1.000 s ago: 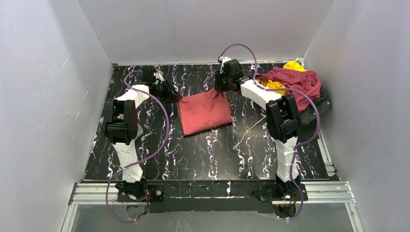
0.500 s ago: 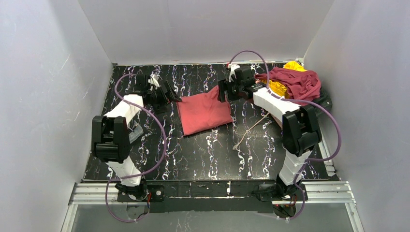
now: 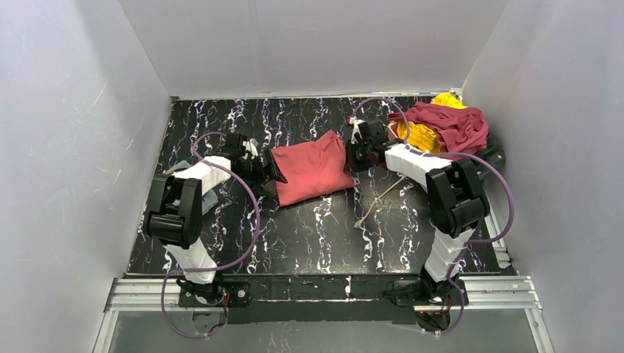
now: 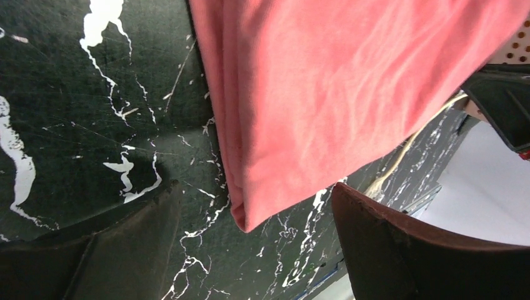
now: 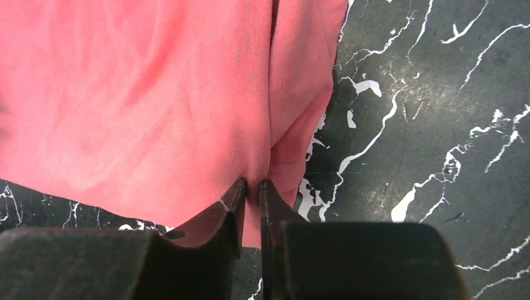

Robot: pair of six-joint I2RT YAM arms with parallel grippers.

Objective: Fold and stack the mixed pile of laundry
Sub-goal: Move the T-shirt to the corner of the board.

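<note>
Reaching low from 7 o'clock, the left arm held the left gripper (image 3: pixel 271 170), fingers spread wide, astride the near corner of the folded salmon-red garment (image 3: pixel 310 165) at the table's (image 3: pixel 294 228) centre. The right arm, elbow raised at 4 o'clock, had the right gripper (image 3: pixel 350 156) pinching that garment's 3 o'clock edge. A maroon garment (image 3: pixel 452 125), yellow garment (image 3: pixel 419 136) and charcoal garment (image 3: pixel 491 158) lay heaped at 2 o'clock. Only a sliver of the pink perforated basket (image 4: pixel 515 44) showed, its contents hidden.

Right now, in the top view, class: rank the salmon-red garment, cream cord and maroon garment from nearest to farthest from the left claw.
1. salmon-red garment, centre, beside the left claw.
2. cream cord, right of centre.
3. maroon garment, far right corner.
</note>
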